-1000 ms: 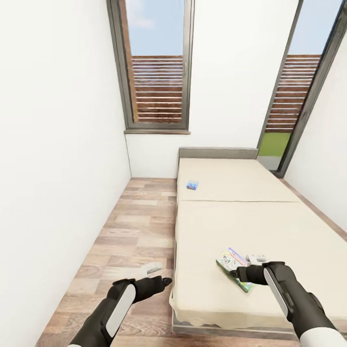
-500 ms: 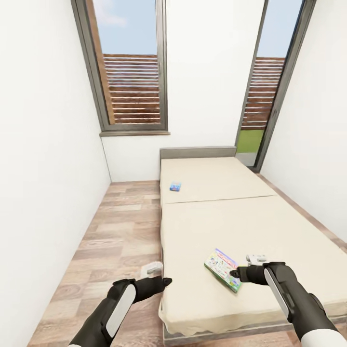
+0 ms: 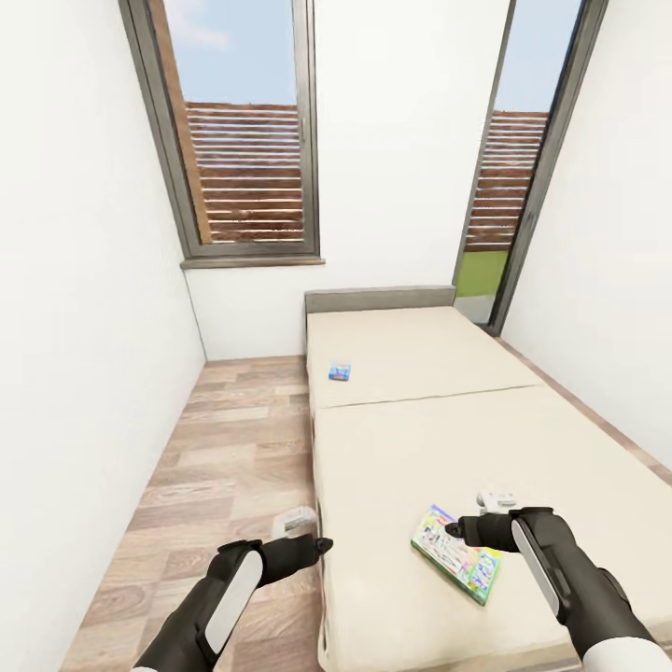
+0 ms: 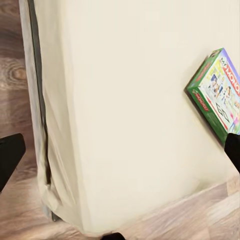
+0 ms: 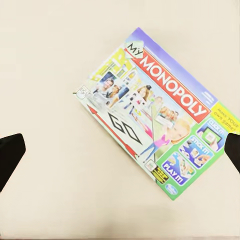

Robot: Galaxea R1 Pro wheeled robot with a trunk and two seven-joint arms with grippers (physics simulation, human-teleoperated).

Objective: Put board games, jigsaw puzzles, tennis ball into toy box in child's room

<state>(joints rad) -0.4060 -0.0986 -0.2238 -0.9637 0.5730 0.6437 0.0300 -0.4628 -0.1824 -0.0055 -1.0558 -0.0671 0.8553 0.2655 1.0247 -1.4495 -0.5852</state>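
bed: a long beige-sheeted bed (image 3: 448,439) with a grey headboard runs away from the robot toward the far white wall; i use it as the landmark for everything else.
green board game: a flat green-edged, pale printed "my monopoly" box (image 3: 456,553) lies flat near the foot end of the bed, turned at an angle to the bed's edges; the right wrist view shows its printed face up (image 5: 155,132), and the left wrist view shows one corner of it (image 4: 216,92).
blue board game: a small flat blue box (image 3: 340,371) lies on the head half of the bed, close to the bed's left edge, well apart from the green box.
right end effector: the black right end effector (image 3: 455,530) hangs over the foot end of the bed, just above the green box; its two dark fingertips stand apart at either side of the box in the wrist view, gripping nothing.
left end effector: the black left end effector (image 3: 322,543) hovers at the bed's left edge near the foot; its fingertips stand wide apart, empty.
floor: wood plank floor (image 3: 224,467) lies along the bed's left side.
windows: two tall grey-framed windows (image 3: 243,131) stand in the wall beyond the bed's head.
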